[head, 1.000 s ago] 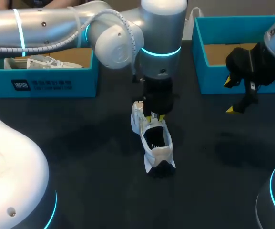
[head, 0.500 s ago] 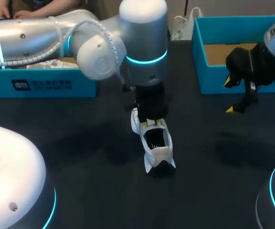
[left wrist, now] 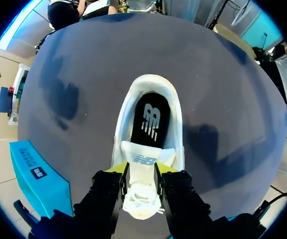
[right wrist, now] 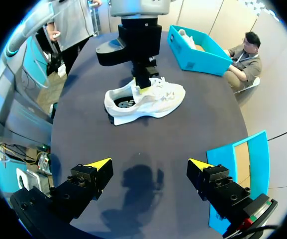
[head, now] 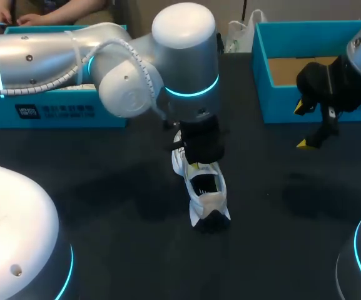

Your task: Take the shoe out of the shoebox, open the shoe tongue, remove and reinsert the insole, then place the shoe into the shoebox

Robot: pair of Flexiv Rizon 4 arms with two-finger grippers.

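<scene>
A white shoe (head: pixel 204 190) lies on the dark table, heel toward me. Its black insole (left wrist: pixel 150 117) shows inside the shoe's opening (head: pixel 204 181). From straight above, my left gripper (head: pixel 200 165) comes down on the shoe. In the left wrist view this gripper (left wrist: pixel 141 170) is shut on the white tongue (left wrist: pixel 141 186), one yellow-tipped finger on each side. The right wrist view shows the shoe (right wrist: pixel 150 99) side-on with the left gripper (right wrist: pixel 143 84) on top of it. My right gripper (head: pixel 306 126) hangs open and holds nothing, off to the right, with the shoe well ahead of its fingers (right wrist: pixel 149 167).
A blue shoebox (head: pixel 55 111) stands at the back left, partly behind my left arm; the right wrist view shows another white shoe (right wrist: pixel 183 36) in it. A second blue shoebox (head: pixel 293 109) with a bare cardboard floor stands at the back right, beside my right gripper.
My left arm's wrist and elbow have swung left and toward me, while its gripper stays on the tongue. The shoe has barely shifted. The right arm has not moved.
</scene>
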